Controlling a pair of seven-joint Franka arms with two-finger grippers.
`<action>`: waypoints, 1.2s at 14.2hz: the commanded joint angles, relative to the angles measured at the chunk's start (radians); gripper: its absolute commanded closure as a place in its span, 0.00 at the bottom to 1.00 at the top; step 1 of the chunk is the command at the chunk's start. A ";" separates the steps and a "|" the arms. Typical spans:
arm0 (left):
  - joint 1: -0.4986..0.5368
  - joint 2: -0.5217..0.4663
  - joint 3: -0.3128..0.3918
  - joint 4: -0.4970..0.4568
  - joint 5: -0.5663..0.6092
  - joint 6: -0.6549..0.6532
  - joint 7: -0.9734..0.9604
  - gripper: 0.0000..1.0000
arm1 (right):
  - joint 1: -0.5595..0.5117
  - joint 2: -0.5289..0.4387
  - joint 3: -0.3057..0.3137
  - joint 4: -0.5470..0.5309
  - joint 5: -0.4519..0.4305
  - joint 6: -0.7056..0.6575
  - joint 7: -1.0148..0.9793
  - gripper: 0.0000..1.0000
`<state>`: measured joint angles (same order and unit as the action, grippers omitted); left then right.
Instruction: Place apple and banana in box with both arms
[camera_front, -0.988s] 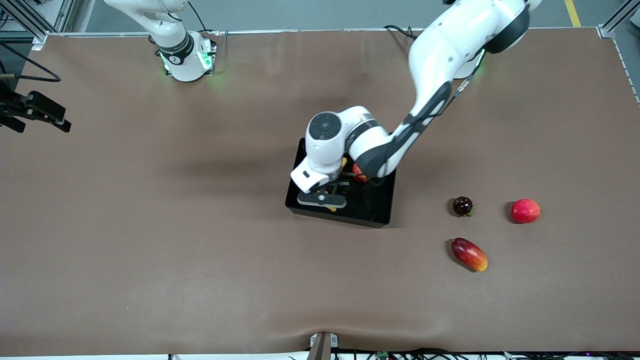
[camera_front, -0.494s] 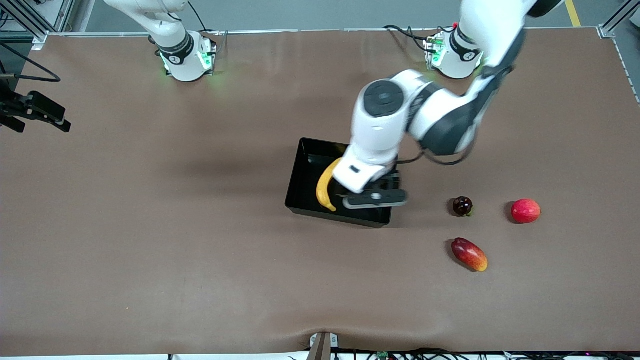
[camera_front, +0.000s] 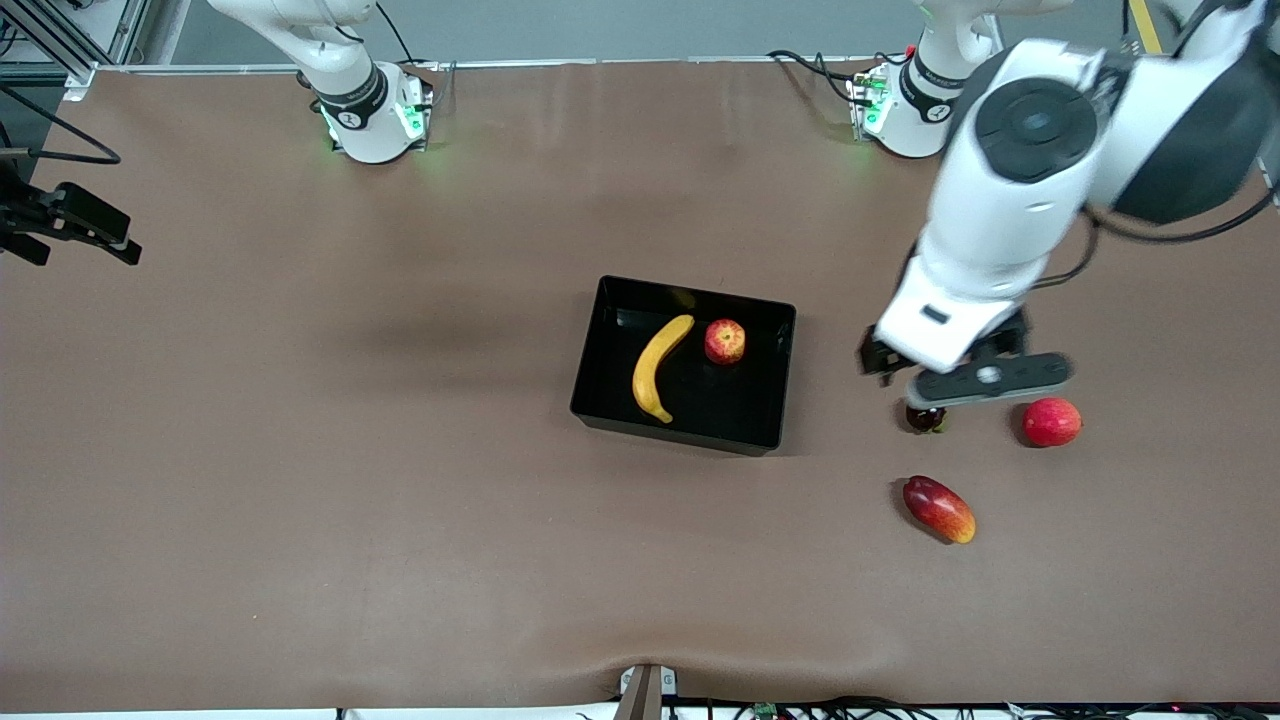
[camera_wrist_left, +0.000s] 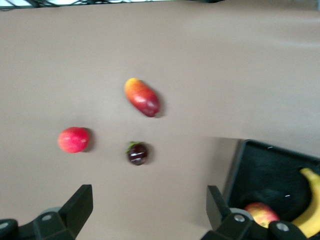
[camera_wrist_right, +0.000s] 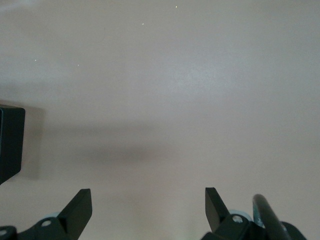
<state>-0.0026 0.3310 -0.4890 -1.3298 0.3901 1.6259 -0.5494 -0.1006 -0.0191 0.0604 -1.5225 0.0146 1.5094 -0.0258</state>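
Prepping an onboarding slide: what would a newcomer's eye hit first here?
The black box mid-table, with the banana and the apple lying in it side by side. Next, the big white left arm, its open end effector up over the dark round fruit toward its end of the table, beside a pinkish-red fruit and a mango.

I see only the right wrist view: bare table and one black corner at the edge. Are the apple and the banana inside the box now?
Observer: Yes. The banana and the apple both lie in the box, side by side, not touching.
Operator: Where is the left gripper?
Observer: The left gripper is open and empty, in the air high above a dark round fruit.
Operator: Is other fruit outside the box?
Observer: Yes, a pinkish-red round fruit and a mango, toward the left arm's end of the table.
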 joint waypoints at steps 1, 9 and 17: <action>0.084 -0.064 -0.005 -0.035 -0.013 -0.072 0.109 0.00 | -0.005 0.013 0.006 0.027 -0.007 -0.014 0.013 0.00; 0.211 -0.171 0.007 -0.068 -0.213 -0.139 0.187 0.00 | -0.005 0.013 0.006 0.028 -0.007 -0.014 0.013 0.00; -0.034 -0.334 0.397 -0.215 -0.338 -0.126 0.453 0.00 | -0.001 0.007 0.001 0.031 -0.008 -0.053 0.013 0.00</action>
<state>0.0166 0.0671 -0.1646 -1.4693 0.0837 1.4872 -0.1412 -0.1006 -0.0190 0.0593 -1.5167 0.0140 1.4977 -0.0257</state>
